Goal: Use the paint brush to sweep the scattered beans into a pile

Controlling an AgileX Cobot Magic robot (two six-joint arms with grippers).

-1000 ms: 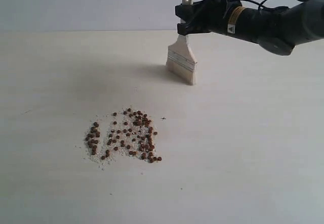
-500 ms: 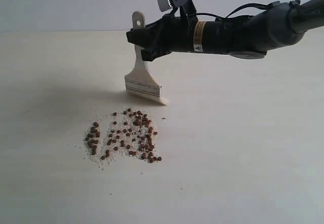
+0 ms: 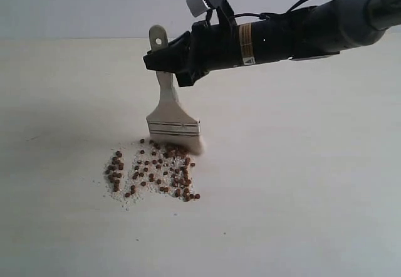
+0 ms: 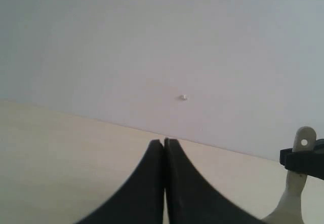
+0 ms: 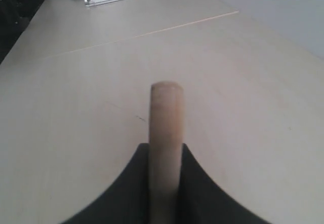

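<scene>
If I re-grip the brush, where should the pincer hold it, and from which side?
The narrow handle of the paint brush, below its end hole, where the right pincer clamps. Approach level from the exterior view's right: the brush stands near upright, bristles down at the beans.

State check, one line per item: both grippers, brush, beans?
Right gripper: shut on the paint brush handle.
Left gripper: shut, nothing between the jaws.
Paint brush: held near upright, bristles down, tips at the far edge of the beans, apparently touching the table.
Beans: spread in a loose patch mixed with white crumbs, not yet gathered into a tight pile.
</scene>
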